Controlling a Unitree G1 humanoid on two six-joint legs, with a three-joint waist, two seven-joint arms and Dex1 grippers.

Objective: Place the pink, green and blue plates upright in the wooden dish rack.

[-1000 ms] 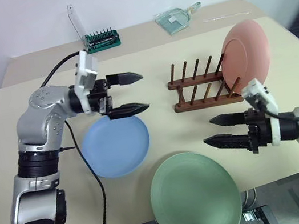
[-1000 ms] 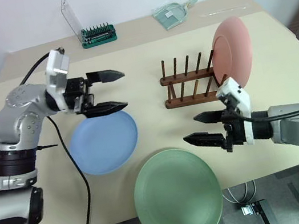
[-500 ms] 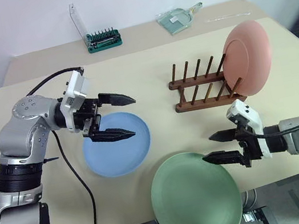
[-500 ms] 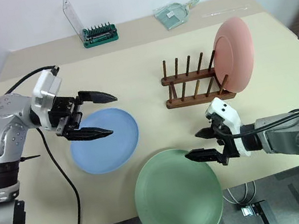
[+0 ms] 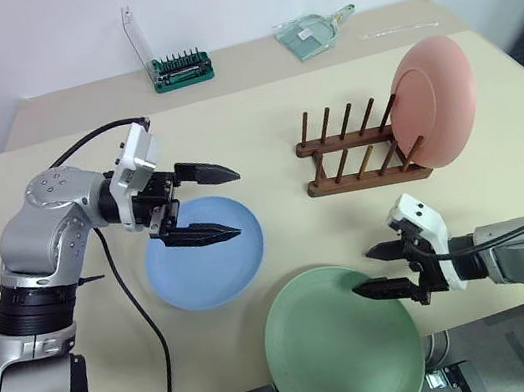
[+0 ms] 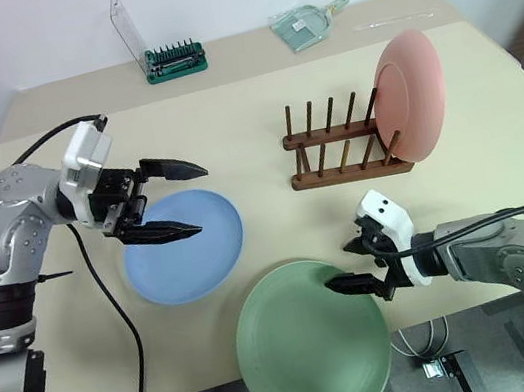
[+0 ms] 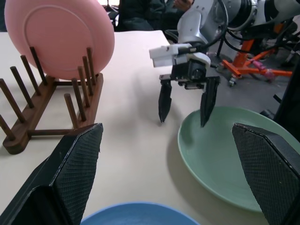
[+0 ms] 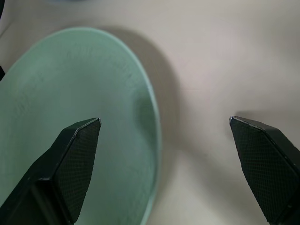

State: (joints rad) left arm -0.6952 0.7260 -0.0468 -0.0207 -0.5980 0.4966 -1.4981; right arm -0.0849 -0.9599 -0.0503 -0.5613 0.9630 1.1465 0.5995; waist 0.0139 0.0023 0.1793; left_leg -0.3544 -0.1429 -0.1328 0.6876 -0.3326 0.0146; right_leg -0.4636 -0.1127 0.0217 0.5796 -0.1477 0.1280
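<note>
The pink plate (image 5: 433, 102) stands upright in the right end of the wooden dish rack (image 5: 351, 155). The blue plate (image 5: 203, 253) lies flat on the table. Well above it hovers my left gripper (image 5: 226, 202), open, empty and pointing right. The green plate (image 5: 340, 341) lies flat and overhangs the table's front edge. My right gripper (image 5: 369, 273) is open, low at this plate's right rim. In the right wrist view the rim (image 8: 152, 140) runs between the two fingers, with one fingertip (image 8: 82, 140) over the plate and the other over bare table.
A green bit holder with a clear lid (image 5: 180, 66) and a clear plastic item (image 5: 312, 31) sit at the table's back edge. A black cable (image 5: 146, 318) hangs from my left arm across the table (image 5: 256, 106). The rack's left slots stand free.
My right gripper sank from beside the rack down to the green plate's right rim. My left gripper dipped a little toward the blue plate, then held still. Both stayed open.
</note>
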